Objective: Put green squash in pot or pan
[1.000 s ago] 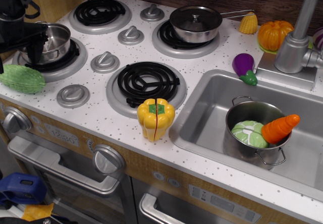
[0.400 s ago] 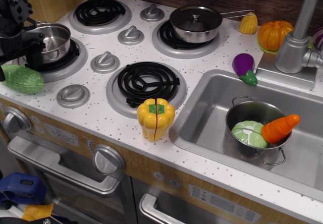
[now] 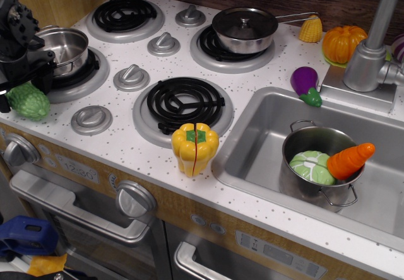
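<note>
The light green, bumpy-skinned plastic squash lies on the speckled white counter at the far left edge, just in front of the left front burner, on which the small shiny steel saucepot stands empty and upright. The black robot gripper stands directly over the squash, its fingers reaching down on either side of the squash's upper part. Most of the squash shows below the black structure, and the fingers are still open, not yet clamped on it. The placement suits the task: the squash lies right beside its target, so only a short lift and a carry toward the back are judged necessary. The squash's length roughly matches the pot's width, so it may need to go in tilted or end first. Compared with the earlier frames, the squash showed more of its length, lying lengthwise along the counter edge, with the gripper higher and nearer the pot. Now the gripper is lower, sits over the squash and covers only its upper part. The yellow plastic bell pepper, the lidded steel pan with long handle and the duller grey pot in the sink, holding a cabbage piece and a carrot, are unchanged.
</note>
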Controlling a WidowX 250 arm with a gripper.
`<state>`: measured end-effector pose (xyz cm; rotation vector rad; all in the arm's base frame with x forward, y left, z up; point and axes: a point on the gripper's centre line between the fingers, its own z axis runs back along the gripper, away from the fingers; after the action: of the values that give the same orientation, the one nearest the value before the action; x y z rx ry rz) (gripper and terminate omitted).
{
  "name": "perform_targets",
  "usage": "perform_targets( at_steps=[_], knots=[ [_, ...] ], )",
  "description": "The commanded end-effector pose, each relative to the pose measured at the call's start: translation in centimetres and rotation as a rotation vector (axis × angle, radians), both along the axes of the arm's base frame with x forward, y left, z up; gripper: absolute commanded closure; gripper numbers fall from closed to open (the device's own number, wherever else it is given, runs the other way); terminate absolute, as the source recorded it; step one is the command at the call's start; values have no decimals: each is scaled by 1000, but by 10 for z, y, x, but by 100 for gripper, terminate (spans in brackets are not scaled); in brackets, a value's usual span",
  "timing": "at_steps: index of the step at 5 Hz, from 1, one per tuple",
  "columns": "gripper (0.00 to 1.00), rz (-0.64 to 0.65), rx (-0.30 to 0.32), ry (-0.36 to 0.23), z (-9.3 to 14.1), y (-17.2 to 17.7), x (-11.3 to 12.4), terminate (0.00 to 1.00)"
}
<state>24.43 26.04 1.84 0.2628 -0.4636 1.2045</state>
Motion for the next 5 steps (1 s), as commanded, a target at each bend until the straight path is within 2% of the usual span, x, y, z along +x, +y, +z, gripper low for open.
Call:
perform_targets(
  at_steps=[1,3,4,5],
  knots=[
    [100,10,30,-8,13,4,-4,0],
    [100,12,72,159,75,5,-10,0],
    [100,15,160,149,93,14,10,0],
    [100,-33,225,91,96,31,43,0]
  ],
)
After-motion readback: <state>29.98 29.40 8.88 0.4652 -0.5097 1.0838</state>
